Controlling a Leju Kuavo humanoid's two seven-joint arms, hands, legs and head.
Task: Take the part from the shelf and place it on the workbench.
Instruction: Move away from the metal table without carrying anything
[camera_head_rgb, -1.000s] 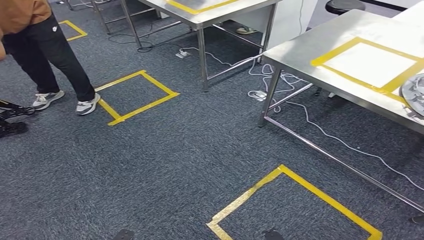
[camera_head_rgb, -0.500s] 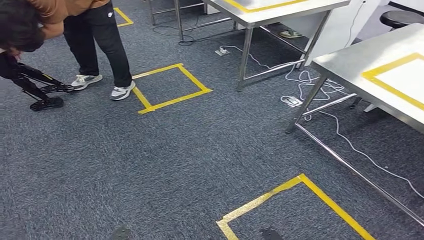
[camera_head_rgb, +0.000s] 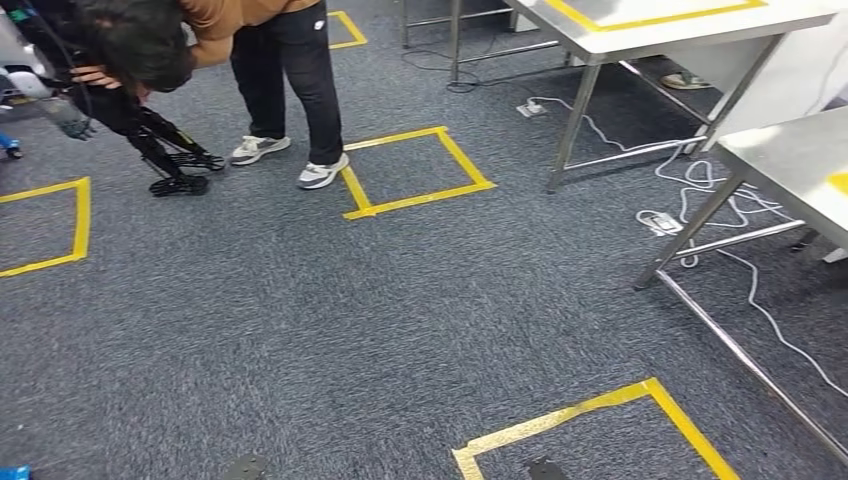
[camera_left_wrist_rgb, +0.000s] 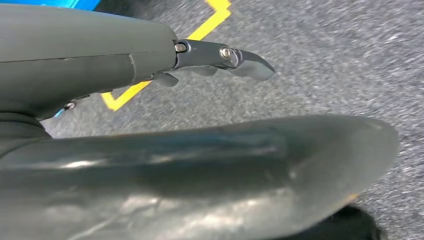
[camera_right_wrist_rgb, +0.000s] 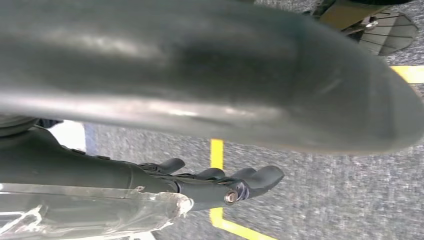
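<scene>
The workbench (camera_head_rgb: 800, 160), a bare steel table, stands at the right edge of the head view. In the left wrist view my left hand (camera_left_wrist_rgb: 190, 170) hangs over grey carpet, its fingers (camera_left_wrist_rgb: 235, 57) stretched out straight and holding nothing. The right wrist view has my right hand (camera_right_wrist_rgb: 200, 90) over the carpet too, with its fingers (camera_right_wrist_rgb: 250, 180) straight and apart. A clear plastic piece (camera_right_wrist_rgb: 100, 210) lies along that hand's side; I cannot tell what it is.
A person (camera_head_rgb: 280, 60) bends over a black legged robot (camera_head_rgb: 170, 150) at the upper left. A second steel table (camera_head_rgb: 640, 30) stands at the back. Cables and a power strip (camera_head_rgb: 660, 222) lie under the tables. Yellow tape squares (camera_head_rgb: 420, 198) (camera_head_rgb: 560, 425) mark the carpet.
The whole view has swung left, so the tables and tape squares have slid to the right. The person has bent down over the black legged robot.
</scene>
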